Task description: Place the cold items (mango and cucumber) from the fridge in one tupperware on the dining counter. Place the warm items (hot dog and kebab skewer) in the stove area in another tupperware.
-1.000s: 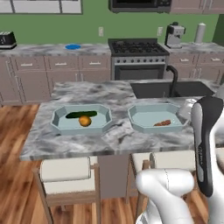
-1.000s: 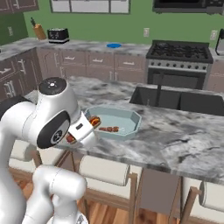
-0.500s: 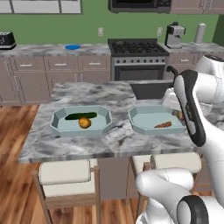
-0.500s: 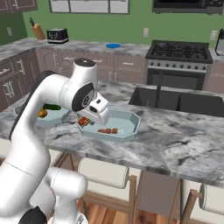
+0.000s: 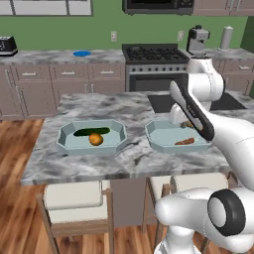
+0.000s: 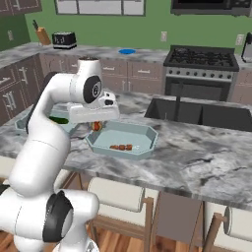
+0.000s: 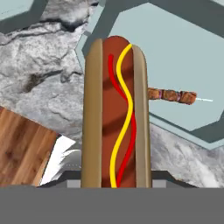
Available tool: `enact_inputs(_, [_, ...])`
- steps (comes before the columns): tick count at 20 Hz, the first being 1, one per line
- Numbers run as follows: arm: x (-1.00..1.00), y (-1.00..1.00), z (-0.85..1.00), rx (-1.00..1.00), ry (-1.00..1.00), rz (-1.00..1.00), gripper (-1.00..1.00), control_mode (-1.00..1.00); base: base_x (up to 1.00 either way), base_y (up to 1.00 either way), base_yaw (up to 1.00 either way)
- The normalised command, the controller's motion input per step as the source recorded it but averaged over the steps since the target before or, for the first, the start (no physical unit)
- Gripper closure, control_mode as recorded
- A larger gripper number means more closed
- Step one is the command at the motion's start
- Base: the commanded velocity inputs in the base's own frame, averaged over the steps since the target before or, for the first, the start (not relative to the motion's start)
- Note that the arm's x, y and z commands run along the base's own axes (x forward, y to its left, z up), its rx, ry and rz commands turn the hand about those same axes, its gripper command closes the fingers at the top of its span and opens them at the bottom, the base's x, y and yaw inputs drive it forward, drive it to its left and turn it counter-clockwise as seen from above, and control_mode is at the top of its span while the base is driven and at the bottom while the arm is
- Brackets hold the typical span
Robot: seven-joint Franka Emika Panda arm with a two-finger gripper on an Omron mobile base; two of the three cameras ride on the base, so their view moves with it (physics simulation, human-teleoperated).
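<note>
Two tupperwares: left [image 5: 67, 144] holds cucumber [image 5: 91, 132] and mango [image 5: 95, 139]; right [image 5: 158, 140] holds skewer [image 5: 184, 142]. End effector [image 6: 97, 126], pinching hot dog [image 7: 116, 113], has swung over the right one.

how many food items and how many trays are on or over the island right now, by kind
mango: 1
cucumber: 1
kebab skewer: 1
hot dog, held in the tool: 1
tupperwares, left tray and right tray: 2
total: 6
</note>
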Motion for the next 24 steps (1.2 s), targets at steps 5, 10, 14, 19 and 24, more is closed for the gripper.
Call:
enact_inputs(5, [0.23, -0.33, -0.31, -0.15, -0.03, 0.82, 1.00, -1.00, 0.00, 0.00, 0.00])
enact_inputs(10, [0.31, -0.44, -0.21, 0.01, 0.02, 0.73, 1.00, -1.00, 0.00, 0.00, 0.00])
enact_inputs(14, [0.59, -0.41, -0.21, 0.07, 0.20, 0.68, 1.00, -1.00, 0.00, 0.00, 0.00])
enact_inputs(19, [0.63, -0.27, -0.30, 0.05, 0.23, 0.64, 1.00, -1.00, 0.00, 0.00, 0.00])
enact_inputs(24, [0.49, -0.05, -0.33, 0.00, 0.04, 0.47, 1.00, -1.00, 0.00, 0.00, 0.00])
